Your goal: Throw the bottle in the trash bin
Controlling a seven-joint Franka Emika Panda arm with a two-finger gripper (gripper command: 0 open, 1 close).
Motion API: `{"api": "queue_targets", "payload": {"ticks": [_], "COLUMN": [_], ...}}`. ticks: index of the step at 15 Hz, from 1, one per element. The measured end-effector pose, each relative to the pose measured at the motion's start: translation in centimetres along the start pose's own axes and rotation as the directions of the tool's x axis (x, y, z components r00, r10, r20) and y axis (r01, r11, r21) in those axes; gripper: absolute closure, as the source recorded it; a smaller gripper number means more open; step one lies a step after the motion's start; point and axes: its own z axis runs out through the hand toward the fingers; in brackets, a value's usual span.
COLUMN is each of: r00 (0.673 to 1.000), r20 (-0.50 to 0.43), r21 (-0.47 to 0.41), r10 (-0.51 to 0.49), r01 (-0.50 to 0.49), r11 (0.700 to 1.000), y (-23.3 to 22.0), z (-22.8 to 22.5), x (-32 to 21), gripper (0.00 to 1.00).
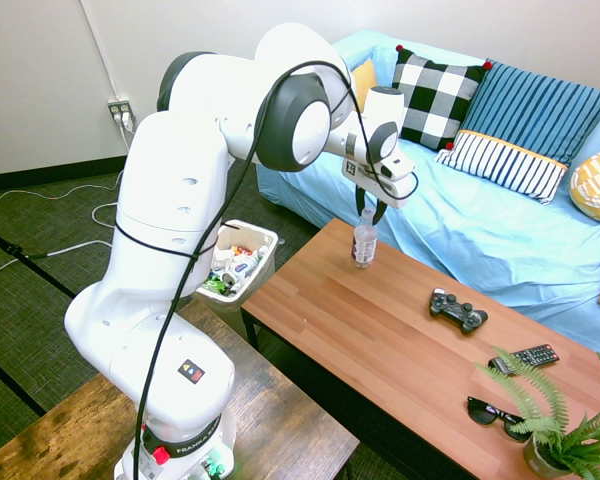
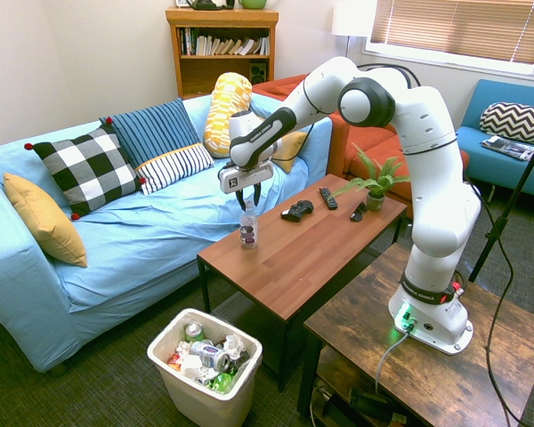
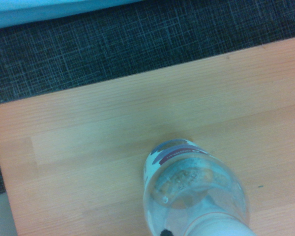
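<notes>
The bottle (image 1: 364, 243) stands upright near one end of the wooden table (image 1: 380, 330), its cap directly under the downward-pointing gripper (image 1: 370, 213). The dark fingers (image 1: 379, 211) reach down beside the bottle's neck; whether they are clamped on it or apart, I cannot tell from either outside camera. In the second exterior view the trash bin (image 2: 182, 378) sits on the floor at about seven o'clock from the bottle, off the table's end, and its litter of cans and wrappers is plainly visible; the first exterior view shows only part of the bin behind the arm. The wrist view alone looks down through the clear bottle to its label band, with wood all around and dark carpet (image 3: 113, 44) past the table's edge. I count one bottle, one bin, one game controller (image 1: 457, 309), one remote (image 1: 525, 357), one pair of sunglasses (image 1: 495, 415) and one potted fern (image 1: 565, 430).
</notes>
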Motion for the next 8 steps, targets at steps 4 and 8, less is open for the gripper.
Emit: {"api": "queue_targets", "payload": {"ticks": [4, 8], "r00": [1.0, 0.997], "r20": [-0.001, -0.039], "r21": [0.003, 0.05], "r10": [0.0, -0.073], "r01": [0.0, 0.074], "r11": [1.0, 0.996], "y": [-0.1, -2.0], "z": [-0.3, -6.3], "x": [0.0, -4.5], "gripper": [1.0, 1.0]}}
